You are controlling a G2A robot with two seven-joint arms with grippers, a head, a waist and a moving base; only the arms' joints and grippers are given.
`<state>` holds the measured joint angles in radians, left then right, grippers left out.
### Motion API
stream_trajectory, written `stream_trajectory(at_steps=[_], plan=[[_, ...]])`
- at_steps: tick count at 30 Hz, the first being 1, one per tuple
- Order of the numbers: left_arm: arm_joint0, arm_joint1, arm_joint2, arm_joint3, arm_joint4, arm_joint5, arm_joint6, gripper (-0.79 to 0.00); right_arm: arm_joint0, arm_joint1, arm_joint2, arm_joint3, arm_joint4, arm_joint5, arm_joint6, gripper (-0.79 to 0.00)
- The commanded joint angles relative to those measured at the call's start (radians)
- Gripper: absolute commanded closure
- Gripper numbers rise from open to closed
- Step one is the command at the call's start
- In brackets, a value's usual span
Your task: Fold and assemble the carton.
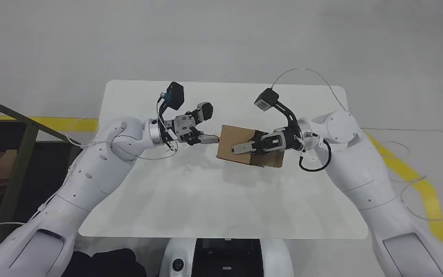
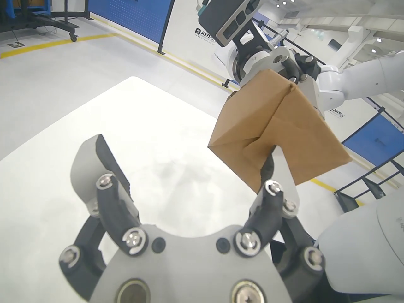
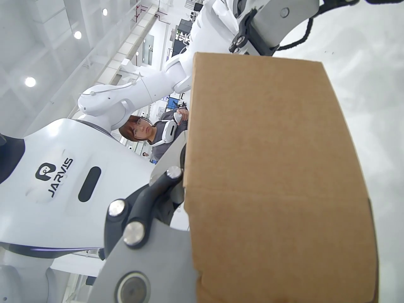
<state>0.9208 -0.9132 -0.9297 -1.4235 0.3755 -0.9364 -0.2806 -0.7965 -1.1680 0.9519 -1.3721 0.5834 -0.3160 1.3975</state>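
My right tool [image 1: 243, 147] clamps the brown cardboard carton [image 1: 230, 140], holding it above the middle of the white table [image 1: 208, 201]. My left tool [image 1: 208, 123] is spread wide just beside it.

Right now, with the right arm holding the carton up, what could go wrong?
1. The carton looks lifted off the table, held by the right gripper alone; a push could twist or slip it.
2. The left gripper is open, one of its fingers at the carton's lower corner; pressing on may dent that corner.
3. The seam between the folded flaps looks not quite flush; it might spring open.
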Motion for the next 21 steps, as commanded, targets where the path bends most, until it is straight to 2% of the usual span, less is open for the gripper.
stream_trajectory(at_steps=[1, 21], plan=[[-0.003, -0.004, 0.005, 0.002, -0.004, -0.006, -0.004, -0.785, 0.005, -0.003, -0.006, 0.007, 0.007, -0.003, 0.004, 0.0], [-0.025, -0.035, 0.038, 0.039, -0.105, -0.043, -0.048, -0.785, 0.022, -0.017, -0.016, 0.051, 0.066, -0.032, 0.032, 0.0]])
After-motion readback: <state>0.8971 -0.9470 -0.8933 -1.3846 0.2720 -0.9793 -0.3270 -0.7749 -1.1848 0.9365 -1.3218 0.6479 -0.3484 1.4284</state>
